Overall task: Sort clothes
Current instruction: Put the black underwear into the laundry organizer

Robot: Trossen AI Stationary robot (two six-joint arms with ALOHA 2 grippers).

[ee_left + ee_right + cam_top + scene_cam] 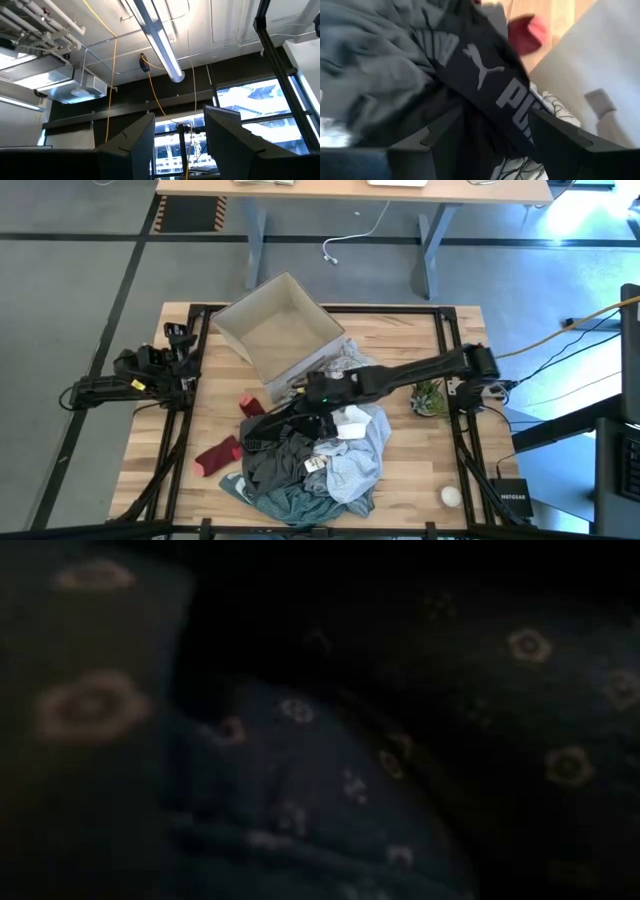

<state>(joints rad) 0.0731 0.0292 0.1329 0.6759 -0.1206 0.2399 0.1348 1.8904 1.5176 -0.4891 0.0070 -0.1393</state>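
The wooden bench point(200, 380) is carrying the clothes point(310, 460) heaped toward six o'clock. The right claw point(485, 140) is hovering spread over the black garment point(485, 75), gripping nothing; it should be pinching one layer only. The left claw point(180, 145) is idling spread at nine o'clock.

high view: evenly bright | low view: dark, blurred | right wrist: blurred

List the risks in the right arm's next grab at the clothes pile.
1. The right gripper, open, sits over a black garment tangled with grey fabric; closing may lift several pieces together.
2. The pile lies against the cardboard box; a pull could shift it.
3. The low view is covered by dark fabric, so it gives no check.
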